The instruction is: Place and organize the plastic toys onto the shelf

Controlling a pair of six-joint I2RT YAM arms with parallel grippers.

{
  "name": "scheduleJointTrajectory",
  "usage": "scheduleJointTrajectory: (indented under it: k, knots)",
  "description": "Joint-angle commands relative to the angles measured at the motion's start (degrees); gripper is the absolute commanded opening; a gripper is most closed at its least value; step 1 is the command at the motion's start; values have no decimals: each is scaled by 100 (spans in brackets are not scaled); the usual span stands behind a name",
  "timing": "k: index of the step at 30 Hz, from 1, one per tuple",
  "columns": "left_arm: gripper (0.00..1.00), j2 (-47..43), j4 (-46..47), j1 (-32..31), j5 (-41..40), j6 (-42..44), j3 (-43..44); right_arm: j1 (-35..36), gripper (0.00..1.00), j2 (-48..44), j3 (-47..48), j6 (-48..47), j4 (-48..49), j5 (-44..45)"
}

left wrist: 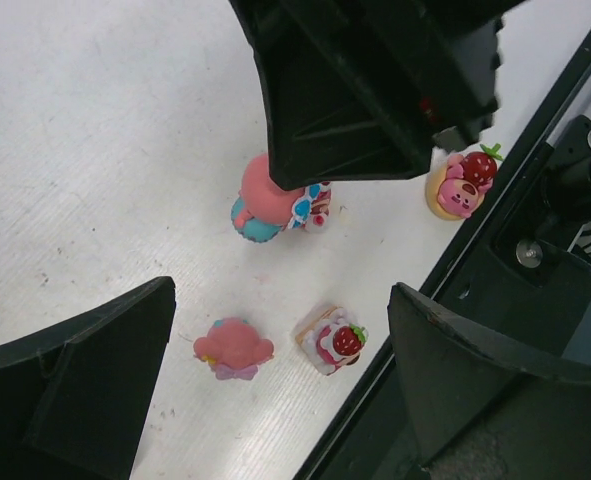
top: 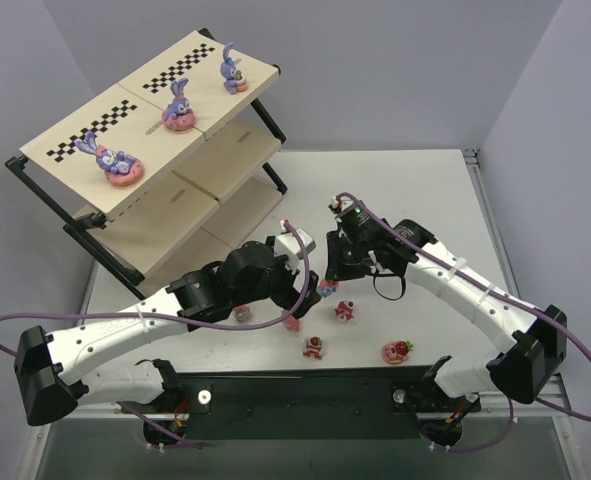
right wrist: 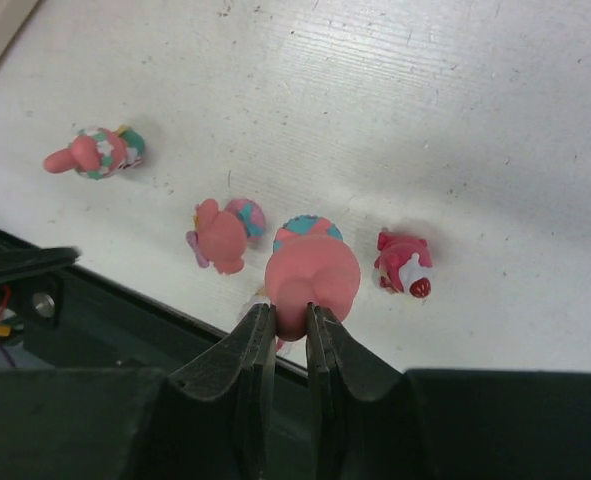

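Right wrist view shows the right arm's fingers (right wrist: 247, 350) pinching a pink round-headed figure (right wrist: 312, 272) on a teal base, gripped by the tip on top of its head. The base is well off the worktop (top: 405, 200). The step in hand is judged to be the hand-over of one toy to the left arm. The shelf (top: 155, 145) stands at the far left, with three purple bunnies (top: 178, 106) spaced along its top board. The next move calls for the left fingers to close on the figure, then the right fingers to let go. The left arm's fingers (left wrist: 85, 380) are spread wide with nothing between them, just beside the held figure. The left arm lies between the right arm and the shelf, so a hand-over suits. Loose toys lie near the held figure: a pink figure (left wrist: 233, 348), a strawberry cake piece (left wrist: 331, 340), a strawberry-topped figure (left wrist: 462, 183) beside the front rail (left wrist: 550, 110), and a long-eared pink one (right wrist: 95, 153) further off. The held figure is well above them.
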Motion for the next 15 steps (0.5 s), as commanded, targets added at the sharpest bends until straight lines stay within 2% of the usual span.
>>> scheduleJointTrajectory:
  k: [1,7,15]
  knots:
    - [97,211,827,13,564,398,-51,-171,0,-363,391,27,-713,-792]
    - [98,580,1259,13,836,512,55,-277,0,-443,734,211,-1091,-1540]
    - [97,774,1488,5,687,600,37,-268,0,-452,972,361,-1303,-1769]
